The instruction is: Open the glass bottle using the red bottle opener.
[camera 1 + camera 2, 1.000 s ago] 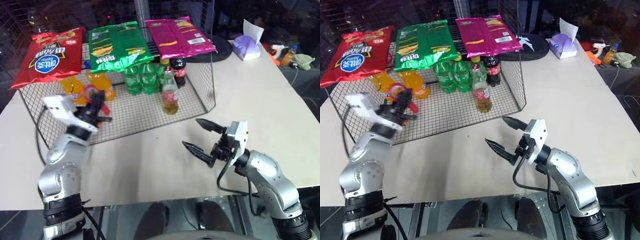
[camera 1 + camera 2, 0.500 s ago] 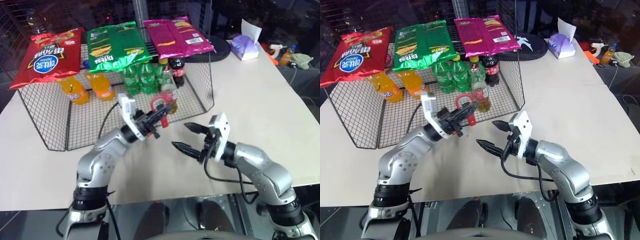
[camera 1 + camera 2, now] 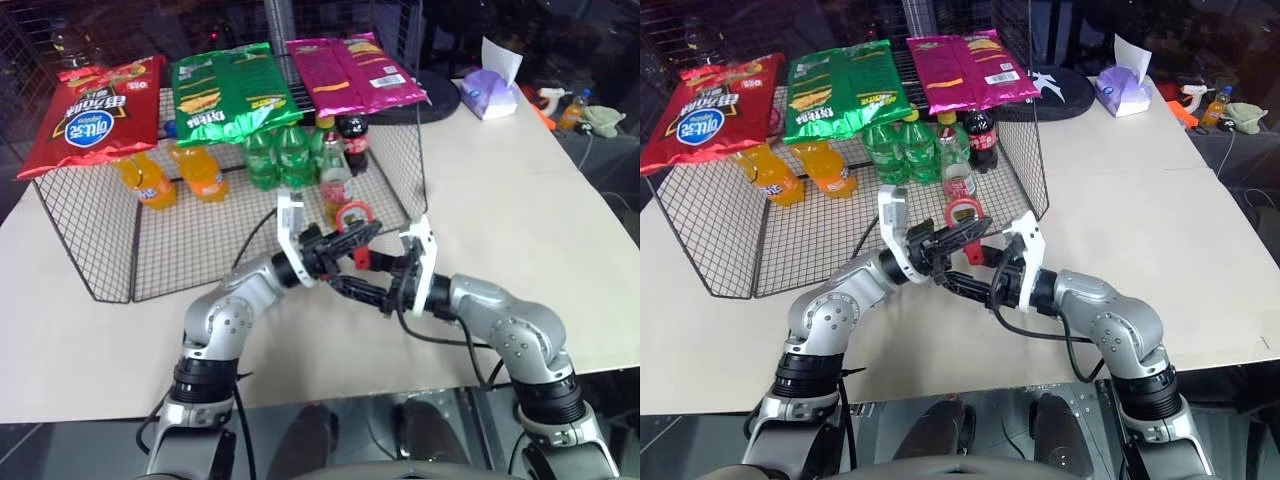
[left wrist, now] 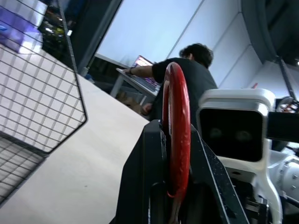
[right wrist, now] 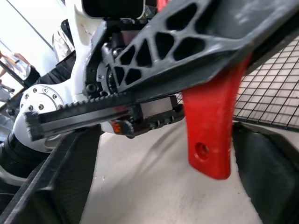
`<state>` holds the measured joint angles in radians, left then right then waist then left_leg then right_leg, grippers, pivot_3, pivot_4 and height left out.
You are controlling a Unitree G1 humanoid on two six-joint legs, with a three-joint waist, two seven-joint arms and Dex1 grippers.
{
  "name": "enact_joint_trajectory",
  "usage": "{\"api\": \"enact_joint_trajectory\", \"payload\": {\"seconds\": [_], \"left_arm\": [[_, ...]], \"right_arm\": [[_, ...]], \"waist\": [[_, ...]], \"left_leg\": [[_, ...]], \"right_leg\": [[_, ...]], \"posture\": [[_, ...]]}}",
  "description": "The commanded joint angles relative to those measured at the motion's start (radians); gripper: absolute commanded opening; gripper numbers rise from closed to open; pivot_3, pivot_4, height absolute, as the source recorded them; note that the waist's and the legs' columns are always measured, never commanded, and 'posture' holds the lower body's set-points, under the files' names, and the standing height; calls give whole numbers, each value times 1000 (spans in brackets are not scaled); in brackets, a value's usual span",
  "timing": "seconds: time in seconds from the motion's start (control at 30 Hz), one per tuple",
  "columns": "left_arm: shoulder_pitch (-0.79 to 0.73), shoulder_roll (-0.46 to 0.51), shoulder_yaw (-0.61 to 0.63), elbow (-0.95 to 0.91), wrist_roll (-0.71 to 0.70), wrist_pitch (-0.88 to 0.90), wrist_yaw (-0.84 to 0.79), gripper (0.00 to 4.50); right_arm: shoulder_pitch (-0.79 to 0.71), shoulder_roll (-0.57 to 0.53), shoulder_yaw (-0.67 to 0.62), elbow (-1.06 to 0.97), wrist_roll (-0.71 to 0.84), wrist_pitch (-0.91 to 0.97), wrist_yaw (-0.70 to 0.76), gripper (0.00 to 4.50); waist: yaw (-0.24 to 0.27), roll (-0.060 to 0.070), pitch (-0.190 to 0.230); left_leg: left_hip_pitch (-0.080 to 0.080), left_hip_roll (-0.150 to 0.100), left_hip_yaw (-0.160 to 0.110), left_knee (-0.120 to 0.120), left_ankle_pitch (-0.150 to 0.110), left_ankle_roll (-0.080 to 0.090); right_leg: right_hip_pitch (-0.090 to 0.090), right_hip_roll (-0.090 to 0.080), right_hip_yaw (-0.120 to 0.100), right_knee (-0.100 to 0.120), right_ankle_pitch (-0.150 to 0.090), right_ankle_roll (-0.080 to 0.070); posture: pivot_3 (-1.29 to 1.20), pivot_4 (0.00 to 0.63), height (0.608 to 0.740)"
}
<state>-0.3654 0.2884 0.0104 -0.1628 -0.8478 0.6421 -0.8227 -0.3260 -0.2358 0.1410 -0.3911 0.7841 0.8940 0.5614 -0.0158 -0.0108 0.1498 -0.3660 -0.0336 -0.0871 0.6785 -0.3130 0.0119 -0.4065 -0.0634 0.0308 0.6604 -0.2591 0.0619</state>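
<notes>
**Opener held between two arms above the table front**

A matte cream table is carrying a black wire-mesh rack along its back-left edge, its grid floor and walls thin and rigid. Three glossy crinkled snack bags are lying on the rack's top: one red, one green, one magenta. Under them are standing two orange soda bottles, two or three green plastic bottles (cannot tell which), one dark cola bottle and the one glass bottle, clear with a narrow neck, near the rack's front-right corner. A tissue box is sitting at the table's back-right edge.

Both arms are bending inward, meeting over the table's front middle. The left gripper is pointing right, fingers clamped flat on the red bottle opener, ring head upward. The right gripper is pointing left, fingers apart on either side of the opener's tapering, holed handle, not touching it.
</notes>
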Motion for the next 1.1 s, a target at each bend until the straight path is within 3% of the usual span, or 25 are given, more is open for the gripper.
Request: {"api": "enact_joint_trajectory", "payload": {"seconds": [0.03, 0.1, 0.17, 0.47, 1.0, 1.03, 1.07, 1.1], "left_arm": [[-9, 7, -5, 6, -7, 14, -34, 0], [-9, 16, -1, 9, -15, 25, -49, 0], [-10, 26, 4, 15, -19, 31, -62, 0], [0, 63, 11, 23, -48, 76, -99, 0], [10, 80, 15, 22, -75, 98, -114, 0], [8, 78, 14, 23, -75, 98, -113, 0], [7, 77, 13, 25, -74, 98, -113, 0], [7, 75, 13, 24, -73, 99, -112, 0]], "right_arm": [[-34, 6, -45, -32, 52, -6, 8, 2364], [-31, -5, -46, -34, 61, -3, 17, 1732], [-30, -19, -45, -34, 67, -2, 29, 1397], [-32, -42, -52, -16, 72, -21, 48, 643], [-26, -80, -92, 8, 128, -16, 64, 643], [-26, -84, -89, 7, 131, -14, 66, 1576], [-26, -85, -87, 6, 130, -16, 65, 1763], [-25, -83, -86, 4, 127, -20, 59, 2358]], "waist": [[0, 0, 0], [0, 0, 0], [-1, 0, 0], [-1, 0, 0], [-1, 0, 0], [-1, 0, 0], [-1, 0, 0], [0, 0, 0]], "left_leg": [[0, 0, 0, 0, 0, 0], [-1, 0, 0, 0, 0, 0], [-1, 0, 0, 0, 0, 0], [-1, 0, 0, 0, 0, 0], [-1, 0, 0, 0, 0, 0], [-1, 0, 0, 0, 0, 0], [-1, 0, 0, 0, 0, 0], [-1, 0, 0, 0, 0, 0]], "right_leg": [[0, 0, 0, 0, 0, 0], [-1, 0, 0, 0, 0, 0], [-1, 0, 0, 0, 0, 0], [-1, 0, 0, 0, 0, 0], [-1, 0, 0, 0, 0, 0], [-1, 0, 0, 0, 0, 0], [-1, 0, 0, 0, 0, 0], [-1, 0, 0, 0, 0, 0]], "posture": [[0, 150, 740], [0, 150, 740], [0, 150, 740], [0, 150, 740], [0, 150, 740], [0, 150, 740], [0, 150, 740], [0, 150, 740]]}}
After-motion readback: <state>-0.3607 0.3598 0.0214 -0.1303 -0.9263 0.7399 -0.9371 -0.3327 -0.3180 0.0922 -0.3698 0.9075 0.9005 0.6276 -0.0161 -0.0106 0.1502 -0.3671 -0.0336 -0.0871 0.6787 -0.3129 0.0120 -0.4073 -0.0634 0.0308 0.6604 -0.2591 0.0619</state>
